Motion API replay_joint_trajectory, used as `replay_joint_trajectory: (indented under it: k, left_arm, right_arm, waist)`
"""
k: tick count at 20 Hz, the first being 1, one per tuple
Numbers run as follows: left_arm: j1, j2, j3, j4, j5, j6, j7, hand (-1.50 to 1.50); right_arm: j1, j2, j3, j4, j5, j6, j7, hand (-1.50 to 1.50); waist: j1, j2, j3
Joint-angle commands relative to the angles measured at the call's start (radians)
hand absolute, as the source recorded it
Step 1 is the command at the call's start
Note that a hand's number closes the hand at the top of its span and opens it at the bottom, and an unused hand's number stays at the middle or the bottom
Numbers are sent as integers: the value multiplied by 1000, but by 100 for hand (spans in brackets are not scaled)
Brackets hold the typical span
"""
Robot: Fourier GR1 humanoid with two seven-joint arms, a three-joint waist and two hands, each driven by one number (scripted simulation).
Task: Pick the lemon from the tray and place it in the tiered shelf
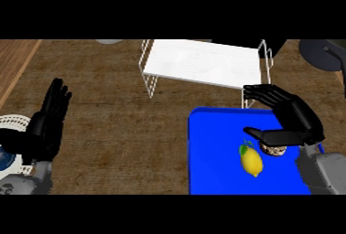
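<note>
A yellow lemon [251, 162] with a green leaf lies on the blue tray [213, 151] at the lower right of the head view. My right hand [292, 119] hovers over the tray's right side, just right of and above the lemon, fingers relaxed and thumb stretched toward it, holding nothing. The white tiered shelf [201, 62] with its wire frame stands beyond the tray at the top centre. At the left edge my left hand [46, 122] rests open, fingers up.
A small brown round item [273, 150] sits on the tray beside the lemon, partly under my right thumb. A white patterned plate [12, 122] shows at the left edge behind my left hand. A dark round object [323, 54] lies at the top right.
</note>
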Motion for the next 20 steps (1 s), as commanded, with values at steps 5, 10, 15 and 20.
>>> replay_joint_trajectory:
  k: [5, 10, 15, 20]
  left_arm:
    - [35, 7, -3, -85, -30, 18, 83, 0]
    - [48, 6, 7, -76, -30, 9, 59, 0]
    - [2, 5, -1, -81, -54, 44, 123, 0]
    - [12, -15, -18, -85, -73, 39, 100, 0]
  right_arm:
    - [4, -229, -77, -113, -137, 323, 53, -150]
    - [-19, -370, 15, -254, 32, 404, 115, -150]
    - [-88, -477, 63, -442, 237, 375, 234, -150]
    - [-102, -479, 178, -596, 415, 334, 429, -150]
  waist:
    - [-14, -6, -1]
    - [-15, -9, -3]
    - [-25, -11, -3]
    - [-10, -7, -3]
